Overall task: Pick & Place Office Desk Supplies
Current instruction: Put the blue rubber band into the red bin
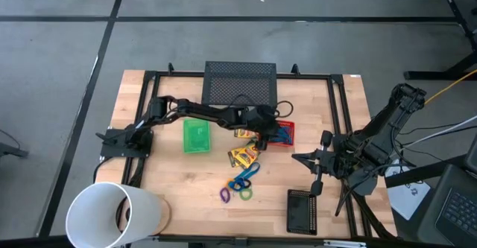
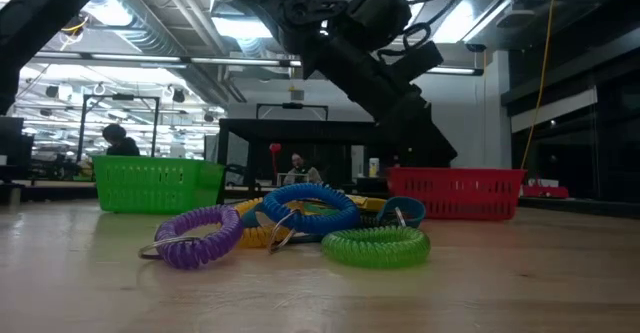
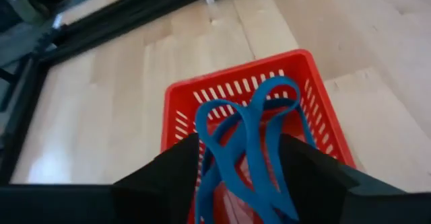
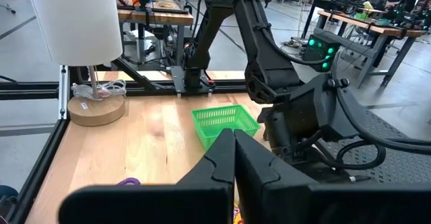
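My left gripper (image 3: 239, 177) stands open above the red mesh tray (image 3: 236, 72), near the table's middle (image 1: 270, 132). The blue cord bundle (image 3: 249, 136) runs between its fingers and lies down into the tray. Three yellow crayon boxes (image 1: 244, 156) lie on the table beside the tray. Coiled rings in purple (image 2: 195, 238), blue (image 2: 305, 208) and green (image 2: 375, 245) rest in a heap nearer the front edge (image 1: 240, 185). My right gripper (image 4: 234, 150) waits shut and raised at the table's right side (image 1: 298, 159). My left gripper has the blue cord bundle's near loops (image 3: 222, 183) between its two spread fingers, which slant down from the table's left. Whether the fingers touch the loops I cannot tell. The far loops (image 3: 269, 93) rest inside the red tray.
A green mesh tray (image 1: 197, 137) sits left of centre. One black mesh tray (image 1: 240, 84) stands at the far edge and another (image 1: 302, 211) at the front right. The big white cylinder (image 1: 112, 214) is at the front left corner.
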